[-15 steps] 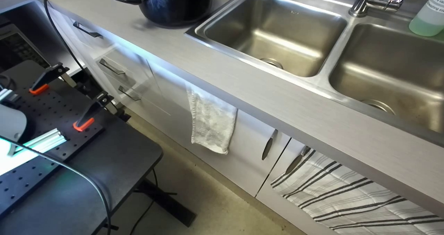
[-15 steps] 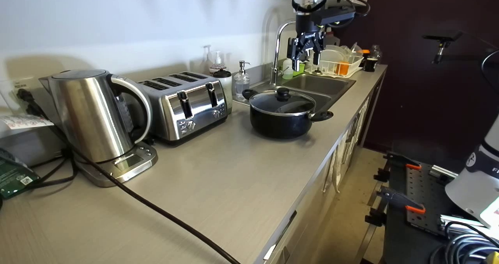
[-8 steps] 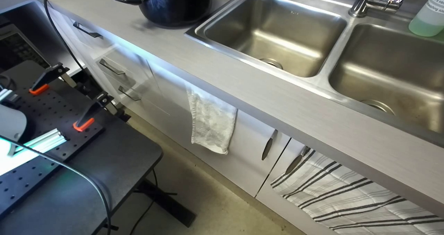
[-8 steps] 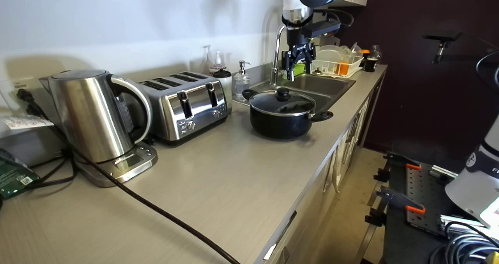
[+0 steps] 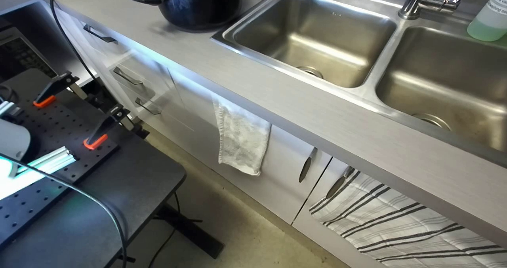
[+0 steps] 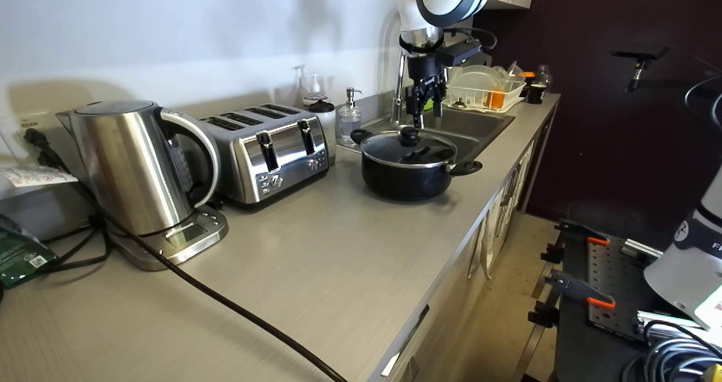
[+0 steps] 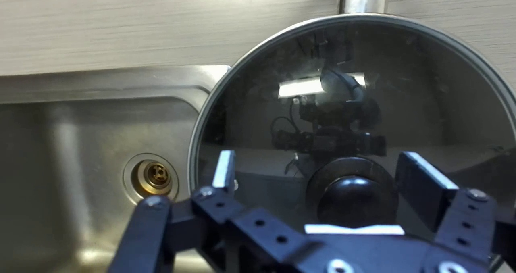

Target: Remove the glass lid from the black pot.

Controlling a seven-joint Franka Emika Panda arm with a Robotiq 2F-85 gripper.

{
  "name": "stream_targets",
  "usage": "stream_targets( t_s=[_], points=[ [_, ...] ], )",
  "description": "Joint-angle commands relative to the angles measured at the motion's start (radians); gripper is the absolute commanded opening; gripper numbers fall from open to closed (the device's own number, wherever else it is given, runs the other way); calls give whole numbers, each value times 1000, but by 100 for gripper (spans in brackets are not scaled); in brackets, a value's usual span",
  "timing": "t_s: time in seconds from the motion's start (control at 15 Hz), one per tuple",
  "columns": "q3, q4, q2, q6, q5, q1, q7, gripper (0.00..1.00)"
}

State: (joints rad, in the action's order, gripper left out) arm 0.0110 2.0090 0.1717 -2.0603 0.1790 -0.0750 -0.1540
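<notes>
One black pot (image 6: pixel 403 181): stands upright on the counter (image 6: pixel 316 258) in both exterior views, its base just beside the sink (image 5: pixel 384 56).
Glass lid (image 7: pixel 258 115): lies level on the pot and covers it; a thin pale rim edges it, and the glass mirrors a bright strip and dark shapes.
Knob (image 6: pixel 409 136): black and rounded, standing up from the lid at the centre of the pot.
Hand (image 7: pixel 323 175): over the pot, pointing down, its two fingers (image 7: pixel 421 186) spread wide; in the wrist view the knob shows between them. They hang clear of the lid.
Side handles (image 6: pixel 465 168): two, black, jutting out from opposite sides of the pot.
Soap dispenser (image 6: pixel 350 121): near the pot, towards the wall (image 6: pixel 197 32).
Toaster (image 6: pixel 290 159): also on the wall side of the pot, apart from it.
Kettle (image 6: pixel 130 170): farther from the pot, past the toaster.
Faucet (image 5: pixel 412 2): at the back of the sink, apart from the pot.
Dish rack (image 6: pixel 511 100): well apart from the pot, on the far side of the sink.
White towel (image 5: pixel 242 139): hangs against the cupboard fronts (image 5: pixel 281 169), lower than the pot.
Striped towel (image 5: pixel 404 216): also lower, farther from the pot.
</notes>
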Motion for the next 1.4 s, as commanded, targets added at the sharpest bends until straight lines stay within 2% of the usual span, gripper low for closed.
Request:
stream_targets(
  t_s=[0.0, 0.6, 0.67, 0.73, 0.93, 1.13, 1.2, 1.33],
  points=[
    [-19, -40, 39, -5, 25, 27, 71, 100],
    [-16, -33, 67, -102, 17, 38, 160, 100],
    [-16, -31, 66, -112, 15, 38, 168, 93],
    [-16, -31, 67, -118, 14, 38, 175, 74],
    [-15, -28, 65, -133, 10, 36, 193, 53],
    [-15, -25, 62, -140, 7, 37, 206, 28],
    [-15, -24, 61, -139, 5, 38, 209, 24],
    [-15, -23, 59, -139, 3, 37, 212, 24]
  ],
)
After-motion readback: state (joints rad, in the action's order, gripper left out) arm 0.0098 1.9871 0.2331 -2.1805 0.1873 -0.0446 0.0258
